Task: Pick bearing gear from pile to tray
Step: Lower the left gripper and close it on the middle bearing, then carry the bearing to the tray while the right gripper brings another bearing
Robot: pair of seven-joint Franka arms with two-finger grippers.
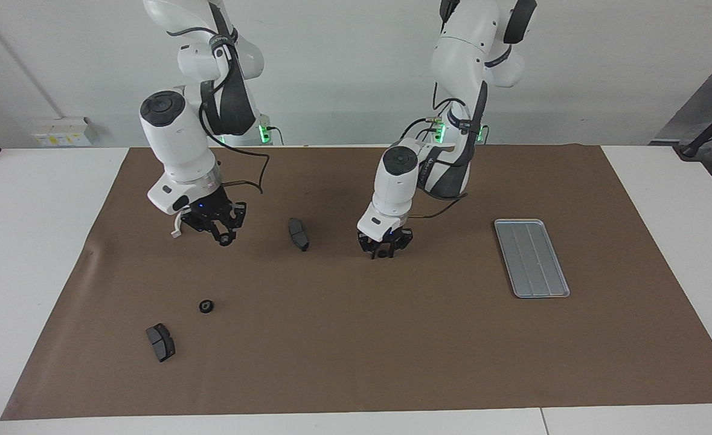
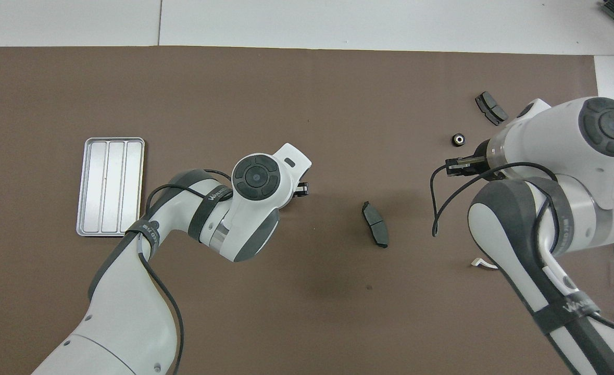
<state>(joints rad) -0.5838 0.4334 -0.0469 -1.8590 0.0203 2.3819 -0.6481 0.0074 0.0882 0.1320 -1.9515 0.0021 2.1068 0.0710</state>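
Note:
My left gripper [image 1: 382,252] is low on the brown mat near the table's middle, closing on a small black bearing gear [image 1: 381,255]. In the overhead view the arm's hand hides that gear. The silver grooved tray [image 1: 531,258] lies toward the left arm's end and holds nothing; it also shows in the overhead view [image 2: 110,186]. The pile is scattered toward the right arm's end: a loose black gear [image 1: 206,306], two dark brake-pad pieces [image 1: 160,342] [image 1: 298,234] and a white half-ring bracket [image 2: 483,263]. My right gripper [image 1: 226,239] hangs over the mat beside the bracket.
The brown mat [image 1: 356,350] covers most of the white table. One brake-pad piece [image 2: 375,225] lies between the two grippers. The loose gear [image 2: 458,139] and the other pad [image 2: 490,108] lie farther from the robots than the right gripper.

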